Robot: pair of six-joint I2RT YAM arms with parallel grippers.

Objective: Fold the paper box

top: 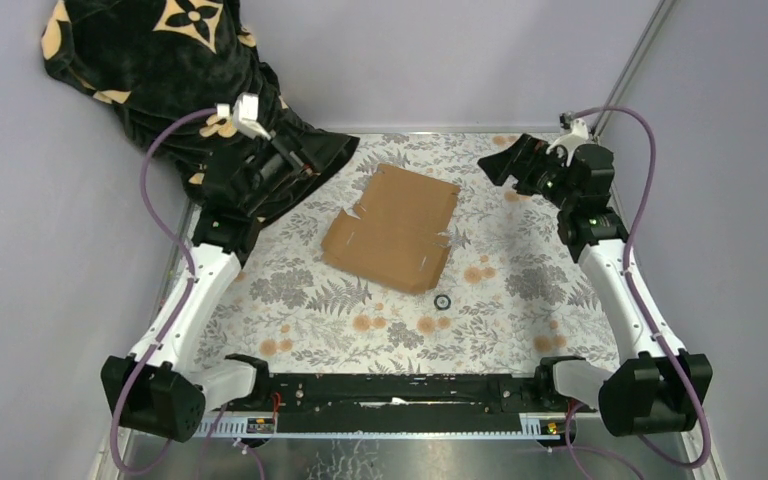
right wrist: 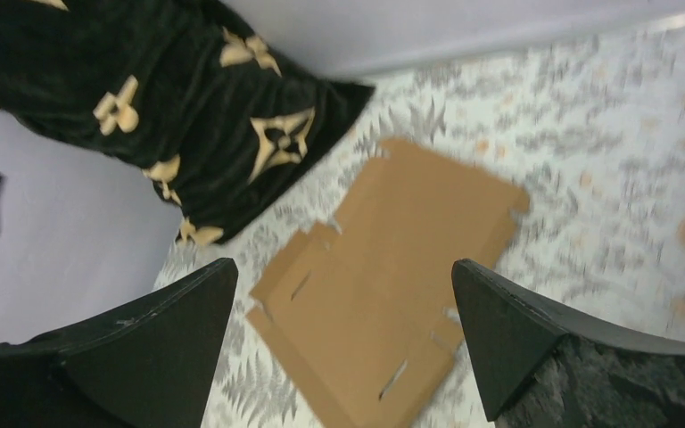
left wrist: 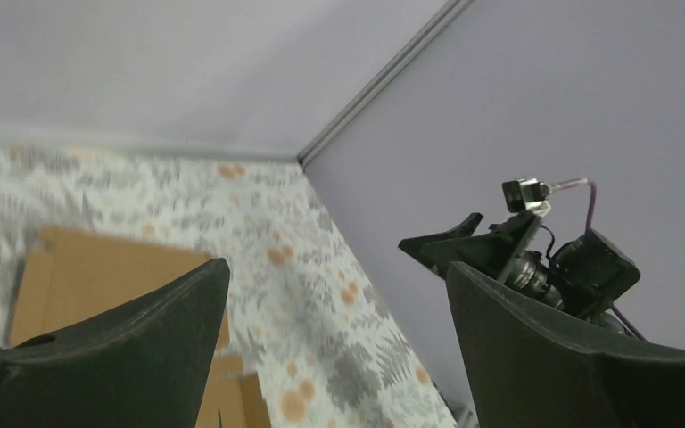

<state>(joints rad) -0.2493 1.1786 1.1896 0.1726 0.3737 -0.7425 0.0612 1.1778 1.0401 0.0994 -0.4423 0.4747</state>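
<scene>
The paper box [top: 392, 228] lies flat and unfolded on the floral tablecloth, a brown cardboard sheet with notched edges and slits. My left gripper [top: 305, 158] hovers left of it over the black cloth, open and empty. In the left wrist view the left gripper [left wrist: 336, 266] shows tablecloth, the side wall and a bit of the cardboard between its fingers, with the rest of the cardboard [left wrist: 98, 276] at lower left. My right gripper [top: 500, 160] hangs to the right of the sheet's far corner, open and empty. From the right wrist the right gripper [right wrist: 344, 264] looks down on the paper box [right wrist: 392, 294], well above it.
A black cloth with tan flower marks [top: 160, 70] is heaped at the back left, its edge spilling onto the table [right wrist: 143, 107]. A small black ring [top: 443, 300] lies just in front of the cardboard. Purple walls close in the back and both sides.
</scene>
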